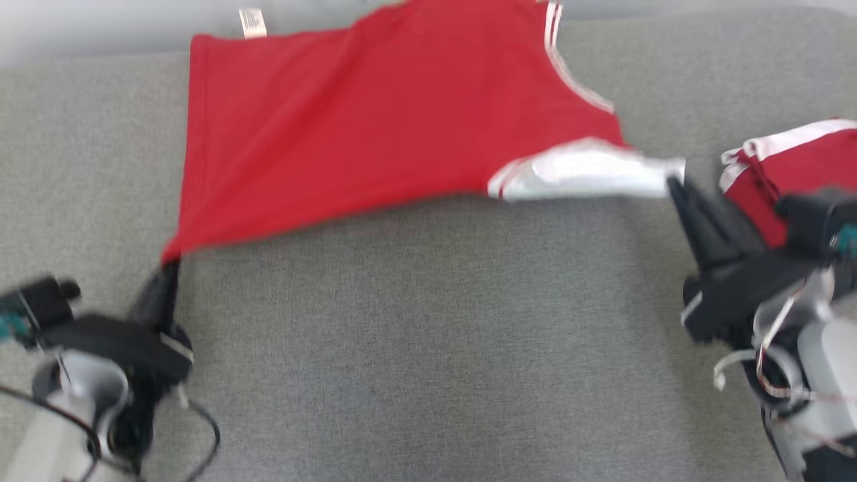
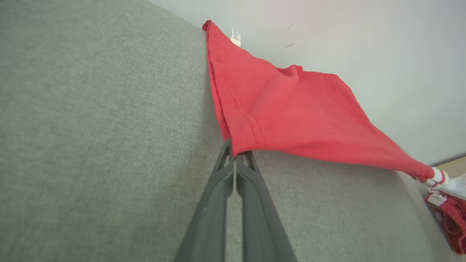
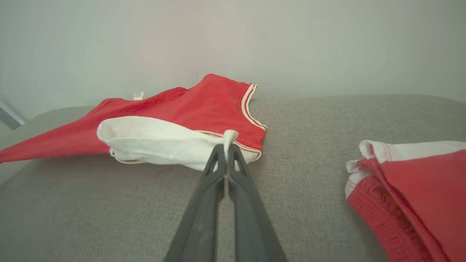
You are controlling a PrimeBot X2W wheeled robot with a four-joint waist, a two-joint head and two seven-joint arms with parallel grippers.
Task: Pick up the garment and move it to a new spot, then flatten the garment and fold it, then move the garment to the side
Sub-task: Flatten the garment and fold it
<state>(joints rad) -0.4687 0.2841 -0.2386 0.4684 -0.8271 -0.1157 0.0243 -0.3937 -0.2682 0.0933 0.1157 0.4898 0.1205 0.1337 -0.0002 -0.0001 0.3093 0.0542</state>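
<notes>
The red garment (image 1: 375, 127) lies spread across the upper middle of the head view, on a grey cushioned surface (image 1: 428, 348), its top edge running up to the pale wall (image 1: 80, 27) at the top of the frame; a small white label (image 1: 252, 22) sticks up from its upper left corner.

The left tool (image 1: 167, 264), at the lower left of the head view, has its fingers pressed together on the lower left corner of the garment; in the left wrist view the two fingers meet at the red hem, with the cloth pulled taut from that corner toward the right of the frame.

The right tool (image 1: 673, 184), at the right of the head view, is clamped on the tip of the white sleeve (image 1: 582, 177); the right wrist view shows a pinch of white cloth between the closed fingers near the frame's centre; the sleeve stretches leftward from there, lifted off the surface.

The garment's lower edge hangs between the two tools; the head view is blurred.

A second red and white garment (image 1: 797, 167), folded, sits at the right edge of the head view, just beside the right tool.
</notes>
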